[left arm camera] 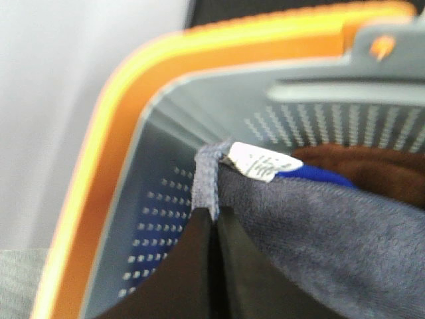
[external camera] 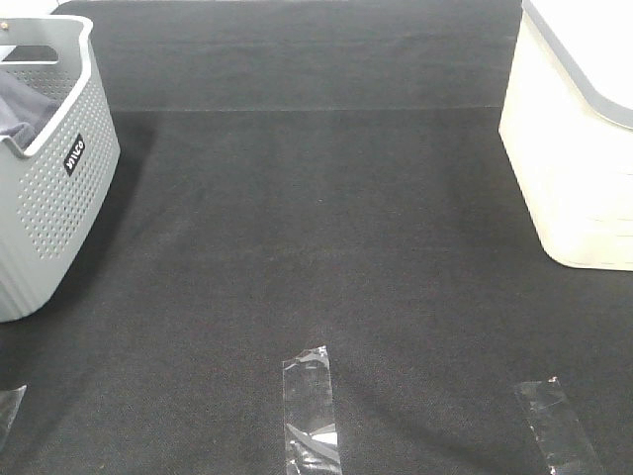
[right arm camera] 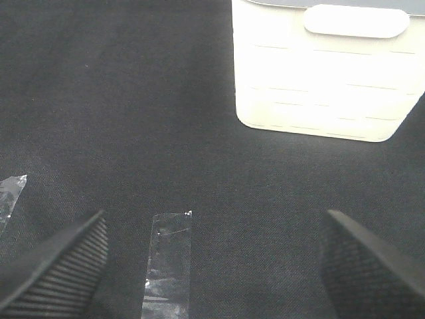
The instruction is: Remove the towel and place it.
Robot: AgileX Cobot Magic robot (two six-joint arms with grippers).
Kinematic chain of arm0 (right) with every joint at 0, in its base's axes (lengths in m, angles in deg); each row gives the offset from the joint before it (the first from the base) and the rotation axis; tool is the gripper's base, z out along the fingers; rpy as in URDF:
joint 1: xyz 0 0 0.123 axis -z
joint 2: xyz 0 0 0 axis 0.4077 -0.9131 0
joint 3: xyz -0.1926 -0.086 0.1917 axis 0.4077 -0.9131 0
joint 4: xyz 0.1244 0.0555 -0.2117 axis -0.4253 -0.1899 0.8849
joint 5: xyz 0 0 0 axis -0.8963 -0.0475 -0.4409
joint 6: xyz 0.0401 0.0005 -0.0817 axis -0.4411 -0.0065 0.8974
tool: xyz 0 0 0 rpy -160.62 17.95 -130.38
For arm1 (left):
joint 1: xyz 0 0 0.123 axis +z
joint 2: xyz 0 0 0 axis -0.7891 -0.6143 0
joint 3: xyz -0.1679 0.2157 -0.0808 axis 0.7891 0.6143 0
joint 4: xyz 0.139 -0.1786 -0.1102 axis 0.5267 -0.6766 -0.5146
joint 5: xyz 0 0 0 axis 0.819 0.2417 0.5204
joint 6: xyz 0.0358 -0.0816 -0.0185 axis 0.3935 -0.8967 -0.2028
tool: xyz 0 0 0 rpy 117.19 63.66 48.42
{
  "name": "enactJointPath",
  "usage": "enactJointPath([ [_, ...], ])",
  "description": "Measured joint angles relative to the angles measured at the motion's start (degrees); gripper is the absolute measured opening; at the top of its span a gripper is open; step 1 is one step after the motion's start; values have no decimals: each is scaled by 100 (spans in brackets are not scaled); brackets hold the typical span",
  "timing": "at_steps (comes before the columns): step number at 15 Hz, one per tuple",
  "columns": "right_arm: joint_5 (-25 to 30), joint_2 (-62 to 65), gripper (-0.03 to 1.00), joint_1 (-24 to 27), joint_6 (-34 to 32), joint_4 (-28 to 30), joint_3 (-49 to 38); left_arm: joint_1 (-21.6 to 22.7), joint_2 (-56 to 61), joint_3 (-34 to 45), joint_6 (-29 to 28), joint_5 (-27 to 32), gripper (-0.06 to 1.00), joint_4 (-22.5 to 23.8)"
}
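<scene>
First, from the high camera, neither arm shows. The grey perforated basket (external camera: 49, 198) stands at the left edge of the black mat (external camera: 316, 218), and a dark fold of the towel (external camera: 25, 109) shows just under its rim, so the towel is not yet out. A cream bin (external camera: 574, 168) sits far to the right, well apart from the basket. The tape strips (external camera: 310, 411) lie near the front edge, probably marking where things should go.

From the left wrist camera, the left gripper (left arm camera: 214, 216) is clamped tight on the towel's stitched hem, right at a corner beside a white label (left arm camera: 259, 161). Pinching the corner seems sensible, since a lift would draw the long cloth out in a line instead of a bunch. The rest of the towel (left arm camera: 332, 232) lies inside the basket against its perforated wall. A blue cloth (left arm camera: 312, 174) and a brown cloth (left arm camera: 372, 169) lie behind it and could snag.

From the right wrist camera, the right gripper (right arm camera: 214, 219) hangs over the bare mat with jaws spread wide and holding nothing. It faces the cream bin, likely waiting to take the towel's free end.
</scene>
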Motion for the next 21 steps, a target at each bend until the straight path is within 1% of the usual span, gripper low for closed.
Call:
enactJointPath([
  [2, 0, 0, 81, 0, 0, 0, 0, -223, 407, 0, 149, -63, 0, -23],
  [3, 0, 0, 81, 0, 0, 0, 0, -361, 625, 0, 246, -120, 0, -120],
  [5, 0, 0, 81, 0, 0, 0, 0, -716, 1215, 0, 653, -498, 0, -705],
  [7, 0, 0, 81, 0, 0, 0, 0, -991, 1604, 0, 1272, -842, 0, -1673],
  [8, 0, 0, 81, 0, 0, 0, 0, -1152, 1776, 0, 1639, -951, 0, -2246],
  [11, 0, 0, 80, 0, 0, 0, 0, -1507, 2097, 0, 2790, -922, 0, -4228],
  [13, 0, 0, 79, 0, 0, 0, 0, -1690, 2223, 0, 3421, -602, 0, -5443],
  [15, 0, -23, 76, 0, 0, 0, 0, -1828, 2252, 0, 3965, -40, 0, -6411],
  [18, -11, -453, 76, 0, 46, -143, 17, -2040, 2252, 0, 4544, 1049, 0, -7317],
  [19, -97, -653, 76, 0, 132, -355, 57, -2074, 2252, 0, 4618, 1346, 0, -7580],
  [20, -327, -848, 76, 0, 304, -693, 69, -2074, 2263, 0, 4675, 1461, 0, -7827],
  [21, -607, -1071, 76, 0, 579, -1140, 69, -2074, 2286, 0, 4698, 1478, 0, -7947],
])
